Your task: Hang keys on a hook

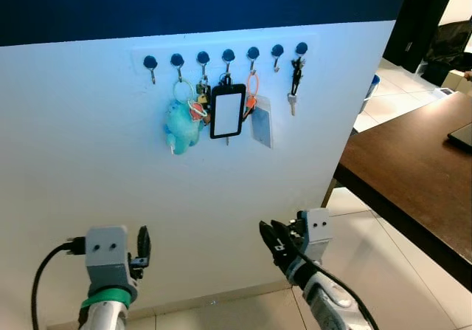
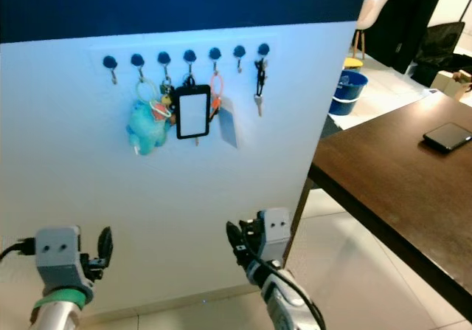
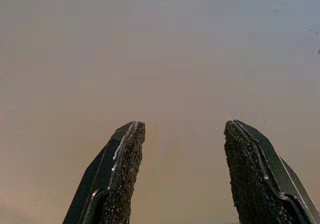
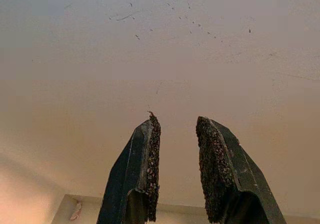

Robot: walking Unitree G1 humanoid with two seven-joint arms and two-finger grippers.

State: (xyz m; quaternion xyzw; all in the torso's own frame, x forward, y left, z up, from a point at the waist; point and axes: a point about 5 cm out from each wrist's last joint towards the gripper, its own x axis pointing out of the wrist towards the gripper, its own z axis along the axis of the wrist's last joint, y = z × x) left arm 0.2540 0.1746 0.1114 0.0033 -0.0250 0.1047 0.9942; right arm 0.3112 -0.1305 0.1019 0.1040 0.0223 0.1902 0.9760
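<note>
A row of dark hooks [image 1: 228, 55] runs along the white wall [image 1: 88, 167]. A bunch of keys [image 1: 294, 83] hangs from the rightmost hook [image 1: 302, 48]. On the middle hooks hang a blue plush keychain [image 1: 182, 125], a black badge holder [image 1: 227, 111] and an orange ring with a card [image 1: 261, 119]. The leftmost hook [image 1: 150, 62] is bare. My left gripper [image 1: 143, 247] is low at the left, open and facing the plain wall, with nothing between its fingers [image 3: 127, 154]. My right gripper [image 1: 271, 243] is low in the middle, well below the hooks, open a little and holding nothing.
A dark wooden table [image 1: 413, 175] juts out at the right, with a phone [image 2: 448, 136] on it. Beyond the wall's end stand a blue bin [image 2: 346, 91] and a white chair [image 2: 375, 5]. Pale floor tiles [image 1: 369, 249] lie under the table.
</note>
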